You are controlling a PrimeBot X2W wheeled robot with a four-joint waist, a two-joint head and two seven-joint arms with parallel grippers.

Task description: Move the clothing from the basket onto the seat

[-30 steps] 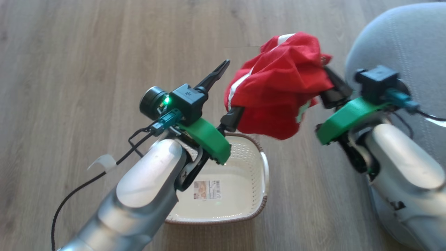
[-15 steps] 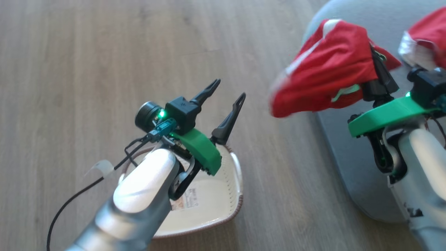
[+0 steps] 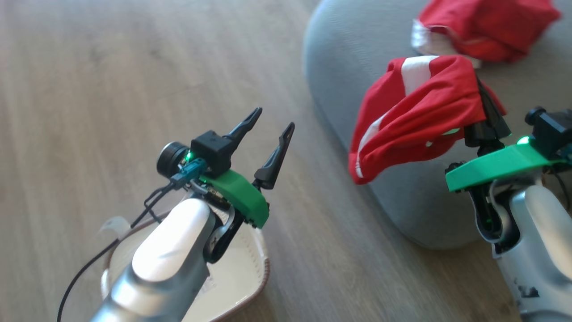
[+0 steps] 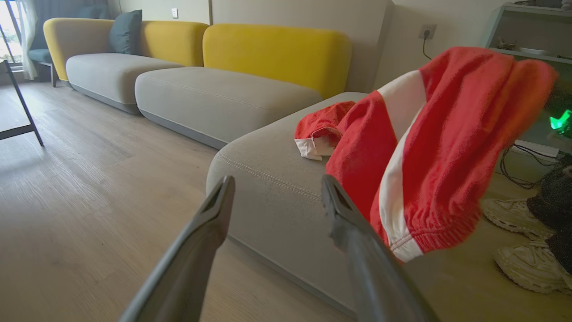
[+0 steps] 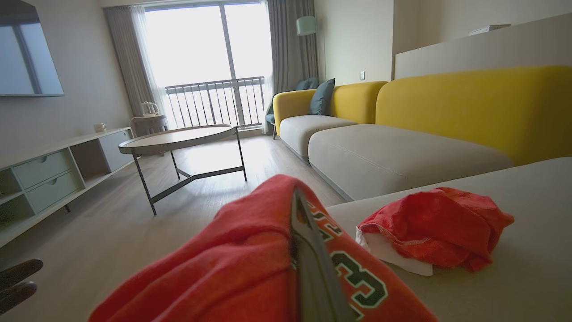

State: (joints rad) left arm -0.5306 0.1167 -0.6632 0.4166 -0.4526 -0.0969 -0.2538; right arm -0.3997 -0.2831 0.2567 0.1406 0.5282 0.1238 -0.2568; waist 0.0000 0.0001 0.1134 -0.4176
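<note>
Carrying red clothing (image 3: 415,116) over the seat (image 3: 339,80), squeezed tight in right pincer (image 3: 487,112), left pincer (image 3: 273,120) wide open, empty. Next: lower, let go by the other red piece (image 3: 482,27).

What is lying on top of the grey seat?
One crumpled red garment lies on the seat. The second garment hangs from the shut right pincer over its edge, hiding what is beneath.

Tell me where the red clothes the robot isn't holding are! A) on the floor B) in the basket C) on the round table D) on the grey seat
D: the loose garment lies on the seat, beyond the held garment in the right end effector.
</note>
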